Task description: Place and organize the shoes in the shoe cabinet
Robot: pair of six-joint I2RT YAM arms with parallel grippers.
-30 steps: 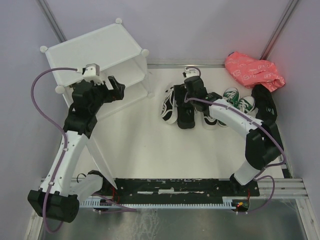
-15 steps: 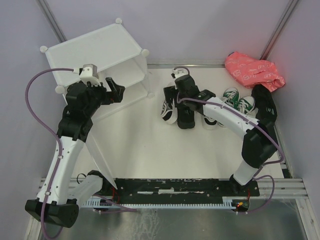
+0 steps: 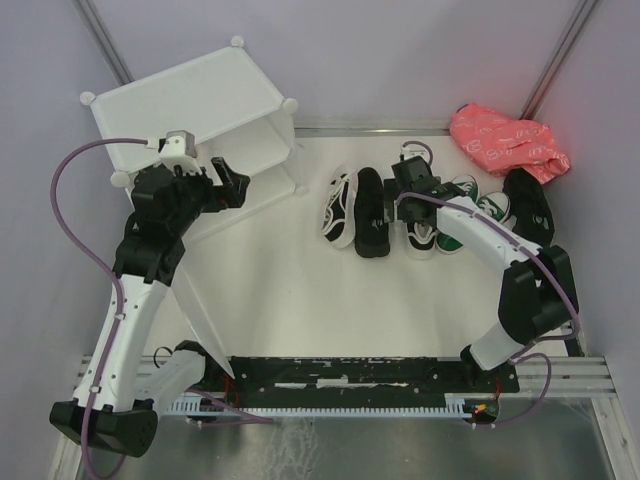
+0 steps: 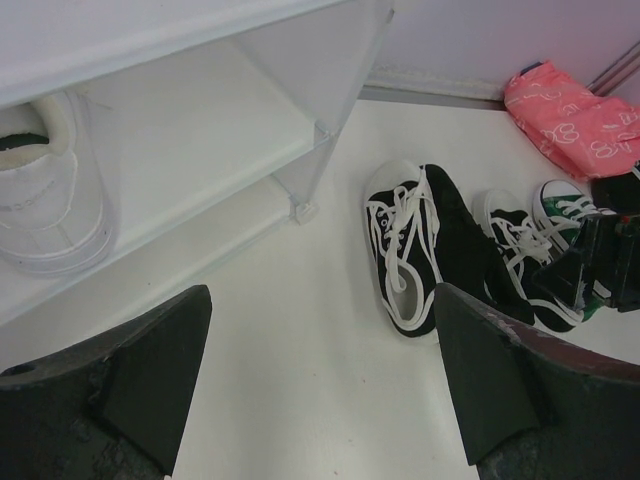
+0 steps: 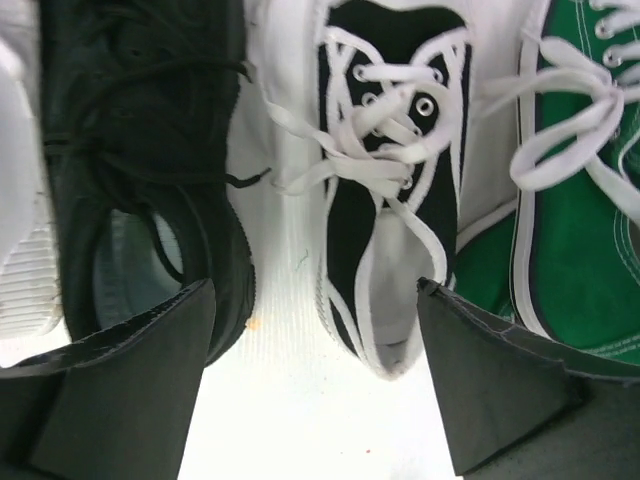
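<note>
The white shoe cabinet point(image 3: 190, 95) stands at the back left with its front open. A white sneaker point(image 4: 45, 195) sits on its inner shelf point(image 4: 215, 130). My left gripper point(image 3: 238, 180) hovers open and empty in front of the cabinet, over bare floor point(image 4: 320, 330). A row of shoes lies mid-table: a black sneaker with white laces point(image 3: 340, 208), a plain black shoe point(image 3: 372, 225), a second laced black sneaker point(image 5: 390, 190) and green sneakers point(image 3: 470, 198). My right gripper point(image 5: 315, 295) is open just above the second sneaker's heel, holding nothing.
A pink bag point(image 3: 508, 140) lies at the back right. Another black shoe point(image 3: 530, 205) rests by the right wall. The cabinet's open door panel point(image 3: 200, 305) slants down toward the left arm's base.
My right gripper has swung right, from above the plain black shoe to above the laced black sneaker beside the green pair. The left gripper shifted slightly left.
</note>
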